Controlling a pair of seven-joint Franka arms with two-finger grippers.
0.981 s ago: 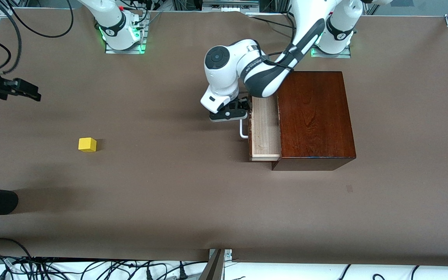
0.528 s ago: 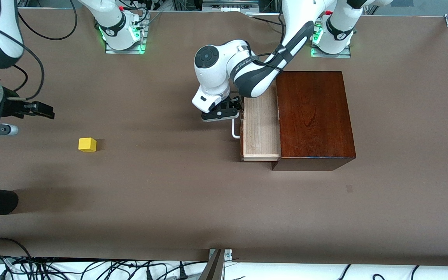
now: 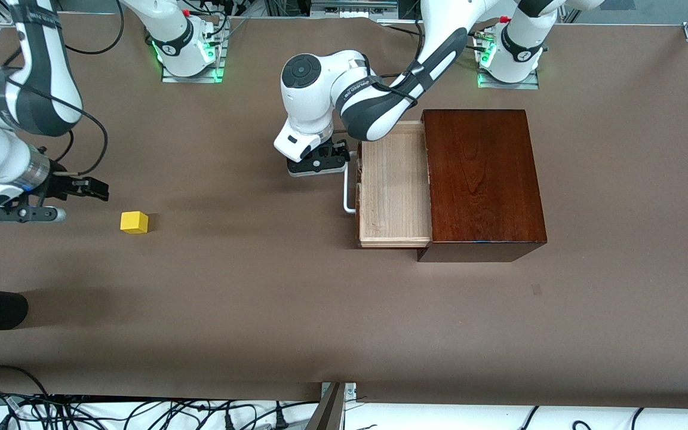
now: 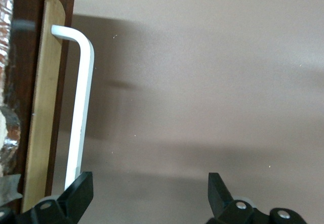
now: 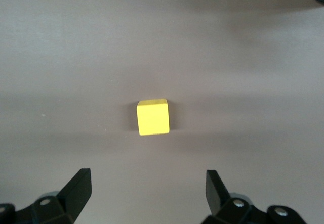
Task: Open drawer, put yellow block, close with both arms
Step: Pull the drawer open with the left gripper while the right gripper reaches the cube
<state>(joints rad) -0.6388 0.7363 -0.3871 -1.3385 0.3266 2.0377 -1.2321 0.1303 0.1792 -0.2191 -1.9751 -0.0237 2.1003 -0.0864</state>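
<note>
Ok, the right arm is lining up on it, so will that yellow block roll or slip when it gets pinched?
Probably not: the yellow block is a flat-faced cube resting squarely on the table, so it shouldn't roll. It looks rigid and small, likely light, so a push might slide it. Its parallel sides should suit the right gripper, whose jaws stand open.

Bare table [image 3: 248,286] rings yellow block [image 3: 134,222] — unobstructed.
</note>
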